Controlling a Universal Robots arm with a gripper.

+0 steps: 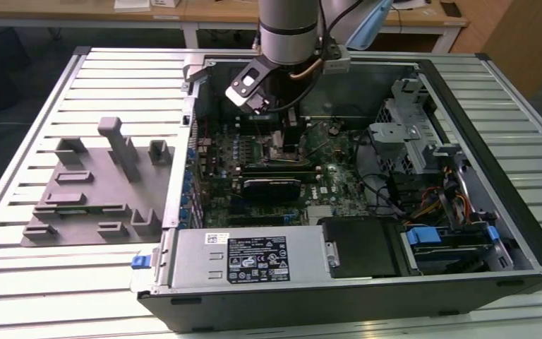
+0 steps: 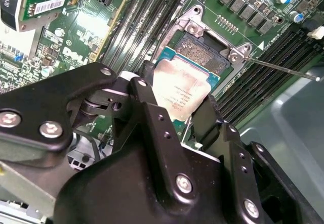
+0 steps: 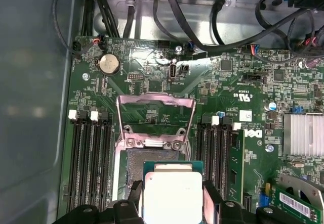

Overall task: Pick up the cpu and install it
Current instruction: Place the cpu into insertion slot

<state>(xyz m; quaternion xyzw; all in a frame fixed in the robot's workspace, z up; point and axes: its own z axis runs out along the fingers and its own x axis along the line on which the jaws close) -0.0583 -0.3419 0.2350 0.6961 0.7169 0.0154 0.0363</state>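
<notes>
The cpu (image 2: 182,88) (image 3: 172,193), a flat square chip with a silver top and a green rim, sits between the two black fingers (image 2: 148,107) (image 3: 211,196) of my gripper (image 2: 179,107) (image 3: 172,199), which is shut on its edges. It hangs over the near part of the open socket (image 2: 202,49) (image 3: 147,157) on the green motherboard; I cannot tell whether it touches. The socket's metal load plate (image 3: 155,114) is flipped up and its thin lever (image 2: 283,68) sticks out sideways. In the exterior view my gripper (image 1: 285,121) reaches down into the open computer case (image 1: 525,233).
Memory slots (image 3: 91,158) flank the socket on both sides. Black cables (image 3: 202,27) run along the case wall. A power supply (image 1: 243,258) and drive cage (image 1: 412,134) fill the case edges. A grey fixture plate with blocks (image 1: 92,191) lies on the slatted table at the exterior view's left.
</notes>
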